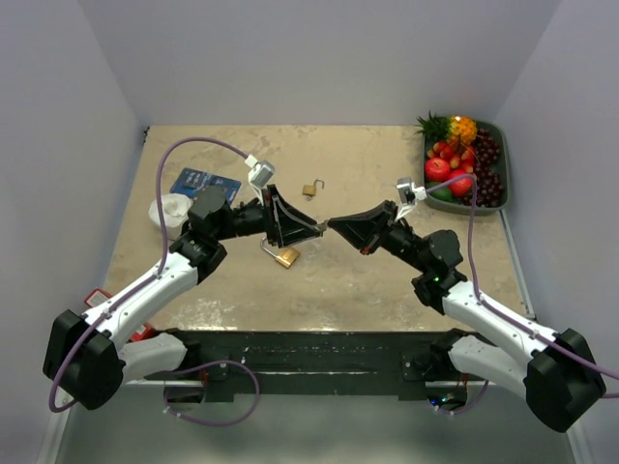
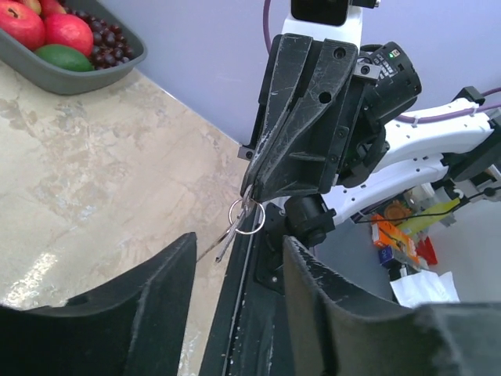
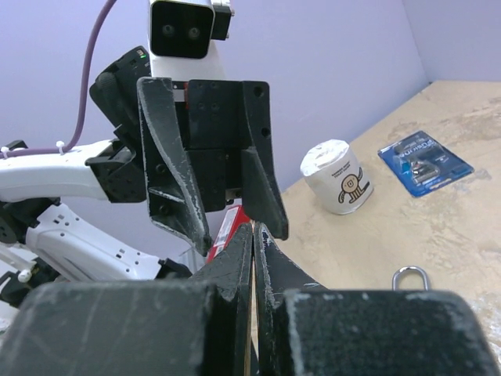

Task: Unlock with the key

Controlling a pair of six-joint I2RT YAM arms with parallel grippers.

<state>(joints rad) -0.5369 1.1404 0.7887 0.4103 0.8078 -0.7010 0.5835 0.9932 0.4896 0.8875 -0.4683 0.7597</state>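
Right gripper [image 2: 252, 186] pinches key [image 2: 228, 239], light, stiff, slick metal, likely best held at bow; left gripper [image 3: 235, 225] fingers apart.

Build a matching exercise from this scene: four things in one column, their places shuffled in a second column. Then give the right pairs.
Things
1. key ring
2. fruit tray
3. blue package
4. larger padlock

Places
A. lying flat at the far left of the table
B. mid-table, on the bare top
C. pinched in the right end effector
D. far right corner

Pairs: 1-C, 2-D, 3-A, 4-B
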